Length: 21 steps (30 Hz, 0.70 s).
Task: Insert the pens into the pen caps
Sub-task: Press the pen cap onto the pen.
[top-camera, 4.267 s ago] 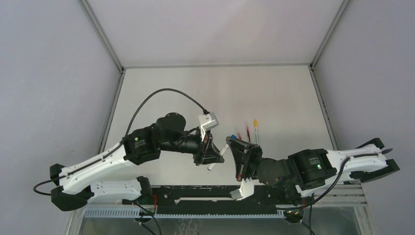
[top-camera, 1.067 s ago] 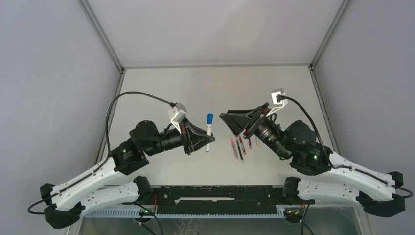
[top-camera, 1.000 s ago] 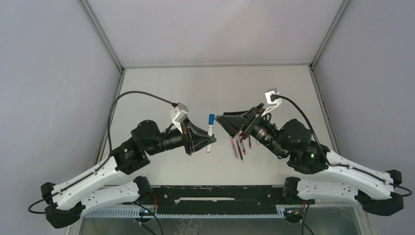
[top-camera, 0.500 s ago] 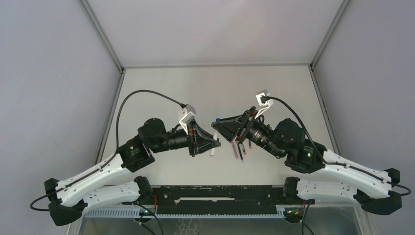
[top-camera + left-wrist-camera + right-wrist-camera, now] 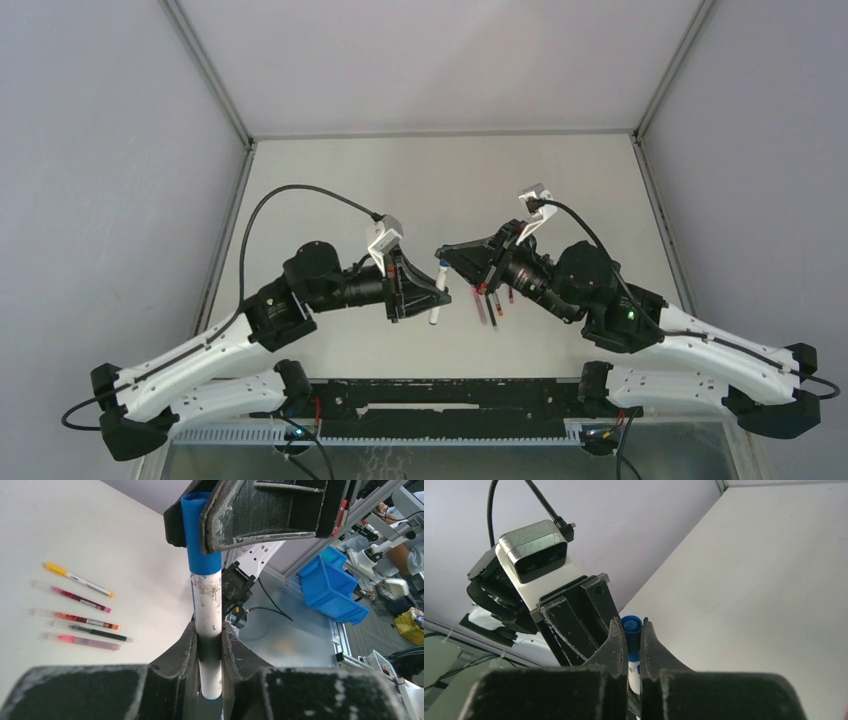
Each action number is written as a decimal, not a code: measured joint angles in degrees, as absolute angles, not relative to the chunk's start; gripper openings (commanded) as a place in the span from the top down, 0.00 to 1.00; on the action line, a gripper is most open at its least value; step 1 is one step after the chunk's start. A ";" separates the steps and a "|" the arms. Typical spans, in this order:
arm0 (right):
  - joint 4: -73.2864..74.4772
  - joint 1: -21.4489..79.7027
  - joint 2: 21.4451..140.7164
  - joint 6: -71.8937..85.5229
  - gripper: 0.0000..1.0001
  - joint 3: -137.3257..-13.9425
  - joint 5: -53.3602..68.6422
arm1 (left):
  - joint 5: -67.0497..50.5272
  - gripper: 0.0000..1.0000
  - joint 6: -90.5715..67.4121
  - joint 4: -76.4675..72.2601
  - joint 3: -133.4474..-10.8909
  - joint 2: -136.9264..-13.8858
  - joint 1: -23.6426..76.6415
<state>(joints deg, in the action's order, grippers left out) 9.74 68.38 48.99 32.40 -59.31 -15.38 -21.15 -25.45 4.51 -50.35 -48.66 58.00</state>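
Pinching a pen (image 5: pixel 207 600) low on its barrel, the left fingers (image 5: pixel 189 647) are closed tight on it, one black pad on each side. The barrel is a round white plastic tube, scuffed and flecked with blue marks. In the left wrist view it stands upright, with a little blue showing at its bottom end below the pads. Its upper end sits in a smooth blue cap (image 5: pixel 200 535), a plain cylinder.

The right fingers (image 5: pixel 616 640) are clamped on that cap from both sides. In the right wrist view the cap's round end and a bit of the white barrel show between their tapered tips. Both pairs of fingers are black and wedge-shaped, with a gritty, worn face.

In the top view the two arms meet nose to nose above the table (image 5: pixel 450 180), with the pen and cap in the air between them, tilted.

Five more pens (image 5: pixel 80 612) lie on the matt white table, side by side, roughly parallel and not touching. They are thin, clear sticks. One has a yellow end, two are pink, one is red with an orange tip, and one is black. Whether these five are capped is too small to tell.
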 measured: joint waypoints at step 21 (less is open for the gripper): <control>8.12 81.36 51.79 29.85 0.80 -56.49 -31.07 | -25.41 1.00 -26.09 11.70 -48.10 -45.63 56.73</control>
<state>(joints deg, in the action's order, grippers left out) 8.12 81.36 51.79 29.85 -56.49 -31.07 -25.41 -26.09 11.70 -48.10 -45.63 56.73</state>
